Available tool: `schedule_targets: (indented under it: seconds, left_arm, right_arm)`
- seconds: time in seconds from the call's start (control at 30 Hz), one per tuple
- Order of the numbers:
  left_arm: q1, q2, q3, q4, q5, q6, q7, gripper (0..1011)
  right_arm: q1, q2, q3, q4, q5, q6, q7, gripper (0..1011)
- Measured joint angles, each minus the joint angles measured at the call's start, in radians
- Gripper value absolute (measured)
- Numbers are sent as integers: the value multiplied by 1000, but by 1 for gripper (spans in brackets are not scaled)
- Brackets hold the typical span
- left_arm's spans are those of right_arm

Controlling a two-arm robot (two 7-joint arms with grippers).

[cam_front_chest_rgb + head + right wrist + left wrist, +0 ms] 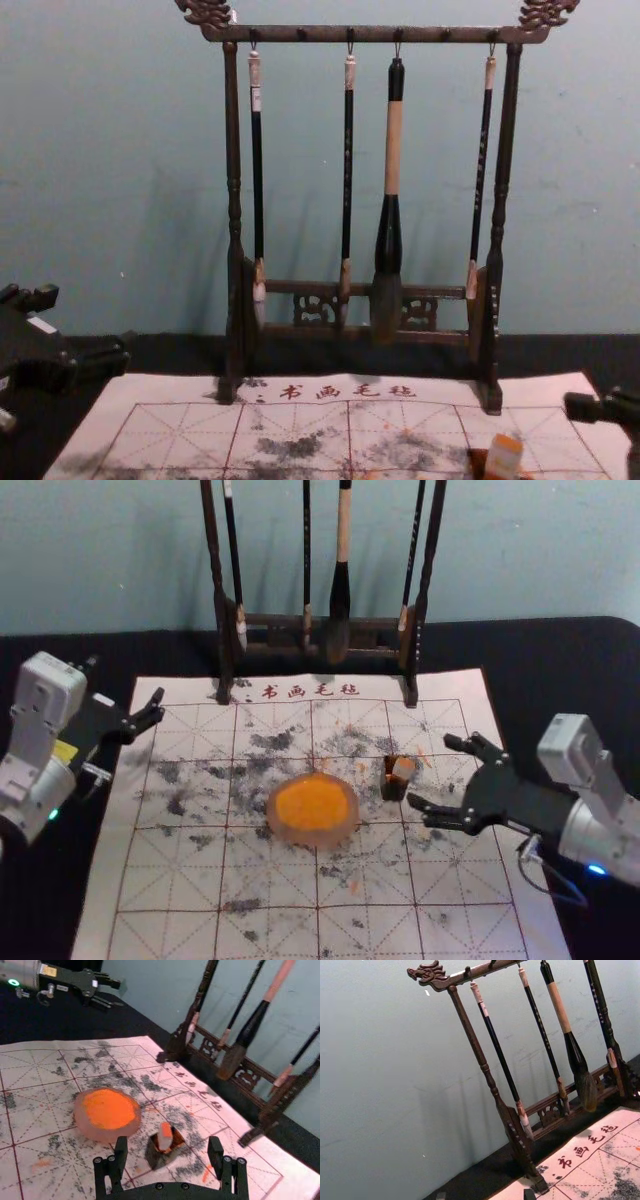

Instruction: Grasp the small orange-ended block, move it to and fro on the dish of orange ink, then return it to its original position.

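The small orange-ended block (403,769) stands in a small dark open box (393,788), just right of the dish of orange ink (314,804). My right gripper (434,773) is open to the right of the box, its fingers apart with nothing between them. In the right wrist view the block (165,1136) leans in the box (159,1158), beyond my right gripper (167,1152), and the dish (108,1113) lies beside it. In the chest view the block's orange end (507,443) points up. My left gripper (144,707) is parked at the left edge of the mat, open and empty.
A dark wooden rack (222,630) with hanging brushes (339,590) stands at the mat's far edge, in front of the wall. The white gridded mat (270,929), stained with black smudges, lies under the dish and box on a black tabletop (560,660).
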Motion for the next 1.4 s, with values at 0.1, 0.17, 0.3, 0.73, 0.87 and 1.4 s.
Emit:
schedule_targets:
  seconds: [0.1,0.17,0.3,0.73,0.87,1.4]
  left_arm:
    - [0,0,0,0,0,0,0,1001]
    - [0,0,0,0,0,0,0,1001]
    - [0,0,0,0,0,0,0,1001]
    - [0,0,0,0,0,0,0,1001]
    - [0,0,0,0,0,0,0,1001]
    - [0,0,0,0,0,0,0,1001]
  right_arm:
    - [13,-17,-8,12,-16,3,11,1000]
    - [22,-30,-12,24,-27,7,15,1000]
    - [38,-51,-15,46,-42,12,23,1000]
    - [93,-113,-21,121,-70,33,72,1000]
    - [106,-127,-19,135,-70,46,88,1000]
    - [130,-167,5,171,-66,109,112,1000]
